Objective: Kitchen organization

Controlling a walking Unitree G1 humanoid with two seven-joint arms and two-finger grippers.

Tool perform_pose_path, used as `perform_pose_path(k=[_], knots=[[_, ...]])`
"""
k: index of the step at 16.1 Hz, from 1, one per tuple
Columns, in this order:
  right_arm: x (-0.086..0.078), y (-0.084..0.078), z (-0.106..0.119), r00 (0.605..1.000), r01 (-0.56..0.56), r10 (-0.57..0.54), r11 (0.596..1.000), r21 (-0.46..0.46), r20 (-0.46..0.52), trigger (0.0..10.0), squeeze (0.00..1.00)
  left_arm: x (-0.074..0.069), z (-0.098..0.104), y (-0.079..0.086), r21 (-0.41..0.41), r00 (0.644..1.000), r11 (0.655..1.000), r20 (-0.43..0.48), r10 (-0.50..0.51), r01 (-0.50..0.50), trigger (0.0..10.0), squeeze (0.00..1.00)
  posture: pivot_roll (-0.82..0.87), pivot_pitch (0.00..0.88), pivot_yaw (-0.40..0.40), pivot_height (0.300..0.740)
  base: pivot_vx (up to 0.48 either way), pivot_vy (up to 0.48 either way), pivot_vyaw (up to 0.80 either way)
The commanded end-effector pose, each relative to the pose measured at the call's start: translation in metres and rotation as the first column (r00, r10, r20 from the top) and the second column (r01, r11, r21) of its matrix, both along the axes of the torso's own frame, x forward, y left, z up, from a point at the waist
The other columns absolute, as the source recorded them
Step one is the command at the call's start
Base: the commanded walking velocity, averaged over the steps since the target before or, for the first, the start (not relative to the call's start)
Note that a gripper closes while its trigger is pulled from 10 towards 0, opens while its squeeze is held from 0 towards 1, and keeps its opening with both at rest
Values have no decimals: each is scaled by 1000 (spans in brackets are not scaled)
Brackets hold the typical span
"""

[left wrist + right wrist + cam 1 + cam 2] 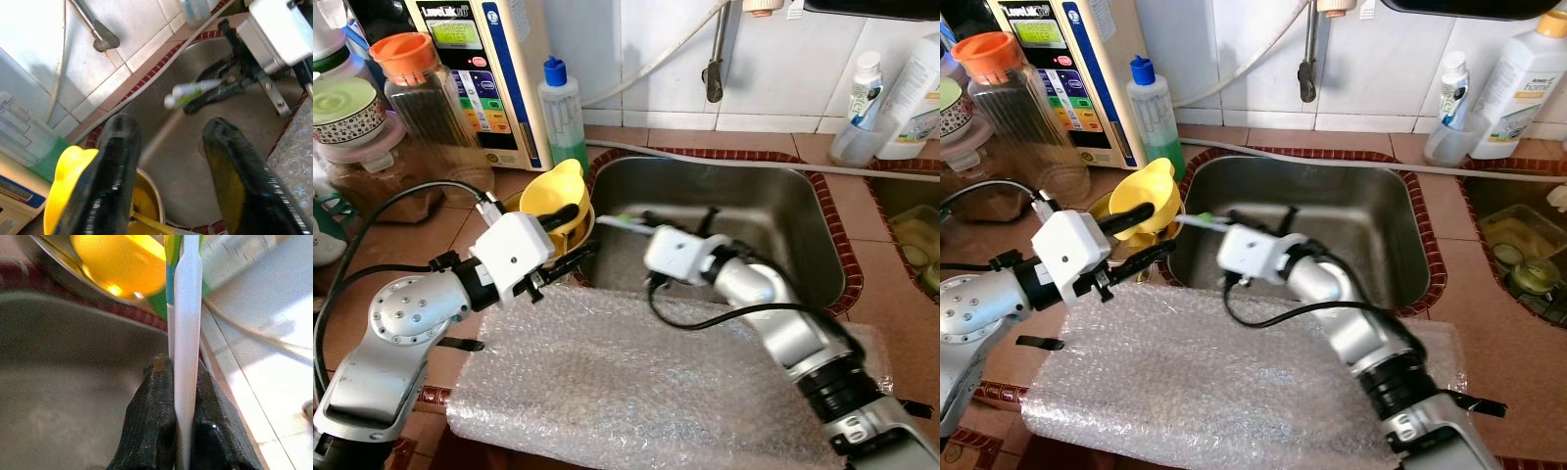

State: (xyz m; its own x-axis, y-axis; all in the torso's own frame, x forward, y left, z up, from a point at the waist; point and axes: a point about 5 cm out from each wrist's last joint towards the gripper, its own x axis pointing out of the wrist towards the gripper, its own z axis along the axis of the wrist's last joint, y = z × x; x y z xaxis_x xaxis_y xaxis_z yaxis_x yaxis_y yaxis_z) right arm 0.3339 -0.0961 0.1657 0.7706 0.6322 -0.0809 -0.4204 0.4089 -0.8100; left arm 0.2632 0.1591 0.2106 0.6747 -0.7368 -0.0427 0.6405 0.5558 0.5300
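Observation:
My right gripper (182, 369) is shut on a white and green toothbrush (625, 222), which it holds level over the left side of the steel sink (783, 211). The brush tip points toward a yellow cup (557, 192) that sits in a metal bowl (584, 231) at the sink's left rim. My left gripper (570, 238) is open beside that bowl, one finger over the yellow cup and the other below the bowl's edge. From the left wrist, the toothbrush (188, 93) appears between my open fingers (115, 161), farther out over the sink.
A sheet of bubble wrap (636, 382) covers the counter in front of the sink. A water purifier (489, 69), a green soap bottle (563, 108) and an orange-lidded jar (421, 98) stand at the back left. Bottles (901, 98) stand at the back right.

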Motion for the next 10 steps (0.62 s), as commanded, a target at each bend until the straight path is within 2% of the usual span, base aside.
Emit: perform_pose_path(k=[1,3,5,7,8,9,10], knots=[[3,-8,-4,999,52,-52,998,25,-12,0,0,0,1,9,-6,999,999,-2,35,-35,10000,1000,-108,116,79,740,0,0,0],[6,-14,-6,995,97,-95,994,51,-28,0,0,0,-1,14,-6,999,999,-16,51,-51,10000,1000,-107,116,79,740,0,0,0],[10,-27,-9,983,176,-166,974,141,-78,0,0,-1,-4,21,-36,996,996,-54,75,-77,10000,1000,-104,115,79,740,0,0,0],[12,-35,-12,973,216,-195,958,186,-126,0,0,-2,-7,23,-77,992,994,-102,72,-80,10000,1000,-104,115,78,740,0,0,0],[14,-43,-15,959,262,-227,939,222,-170,1529,0,-3,-10,22,-116,987,991,-153,55,-73,10000,1000,-104,115,78,740,0,0,0],[16,-49,-17,947,296,-252,924,242,-199,1294,0,-4,-12,22,-122,982,990,-182,42,-65,10000,1000,-104,115,78,740,0,0,0],[18,-55,-20,936,327,-278,915,237,-217,4431,0,-5,-14,23,-116,978,992,-206,33,-58,10000,1000,-104,115,78,740,0,0,0]])
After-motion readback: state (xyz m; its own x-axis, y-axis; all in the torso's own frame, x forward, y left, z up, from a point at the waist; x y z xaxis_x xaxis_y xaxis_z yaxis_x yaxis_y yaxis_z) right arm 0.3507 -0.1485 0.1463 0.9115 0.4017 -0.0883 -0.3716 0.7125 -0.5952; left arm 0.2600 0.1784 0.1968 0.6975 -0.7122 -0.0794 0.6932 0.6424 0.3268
